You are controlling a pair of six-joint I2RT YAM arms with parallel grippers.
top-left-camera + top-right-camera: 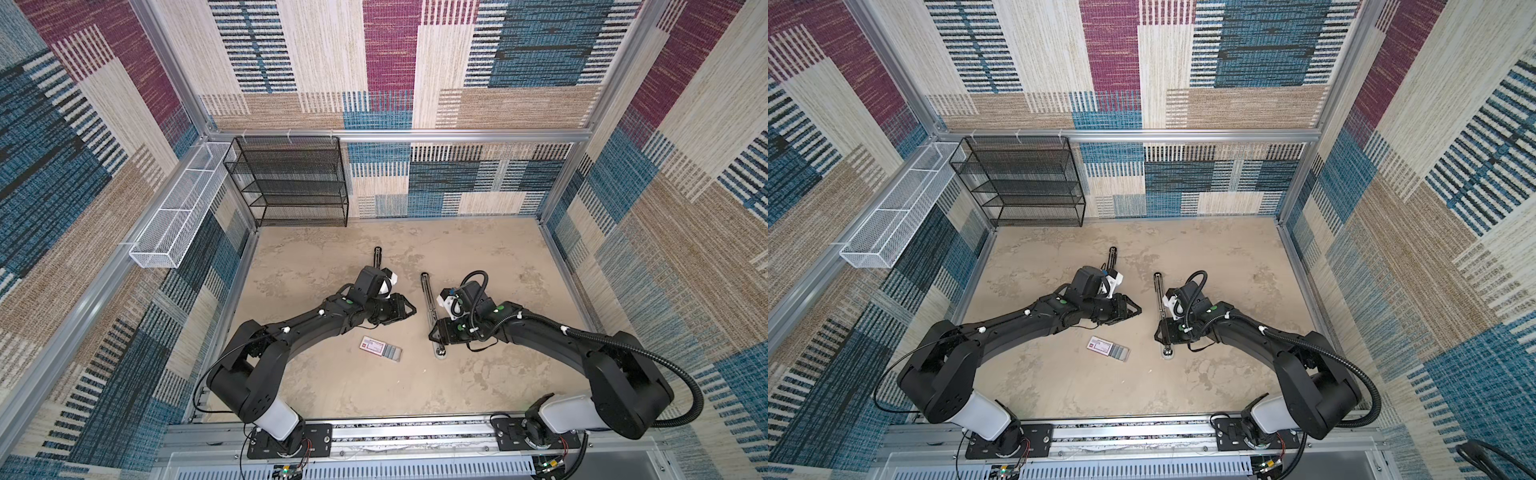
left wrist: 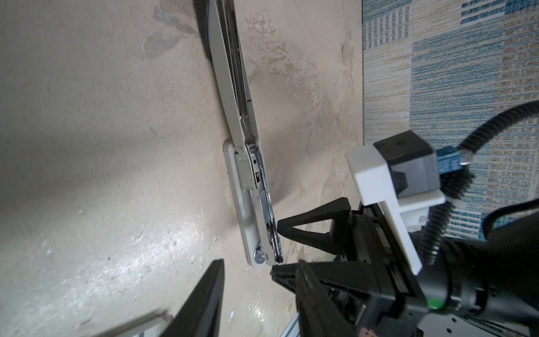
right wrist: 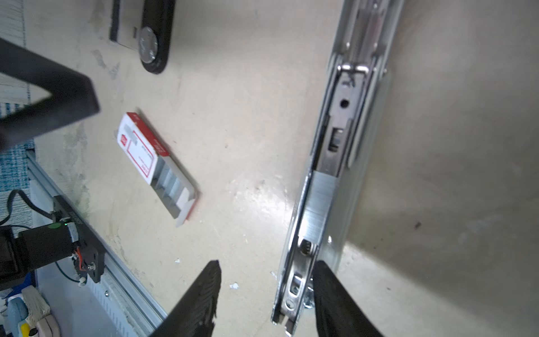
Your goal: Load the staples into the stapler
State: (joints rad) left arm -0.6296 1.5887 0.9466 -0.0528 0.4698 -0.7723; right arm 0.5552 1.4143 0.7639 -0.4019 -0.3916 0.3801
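The stapler [image 1: 428,297] lies flat on the beige table [image 1: 498,291], roughly in the middle. Its cover is swung right back, so the metal channel is open to the ceiling. From the right wrist view I can see a bright, finely lined strip [image 3: 318,198] sitting in that channel; it looks like staples, though I can't be sure. The right gripper [image 1: 433,334] is down at the stapler's front end with its jaws apart. One fingertip [image 2: 284,229] is right against the metal rail and the other is clear of it, so nothing is pinched. The left gripper [image 1: 411,309] hovers just beside the stapler on the other side. Its fingers [image 2: 204,300] are spread too, with nothing held between them. The staples [image 1: 380,348] are on the table near the front, between the two arms and a little to the left of the stapler. They sit in a small white box with a red mark, and the sleeve is slid halfway off so that grey strips show in the tray [image 3: 175,192]. Neither gripper touches the box. Farther back, behind the left gripper, lies a black bar [image 1: 377,253] with a round metal disc at its end. A black mesh rack [image 1: 291,183] stands against the back wall, with a white mesh basket [image 1: 178,208] fixed along the left wall.
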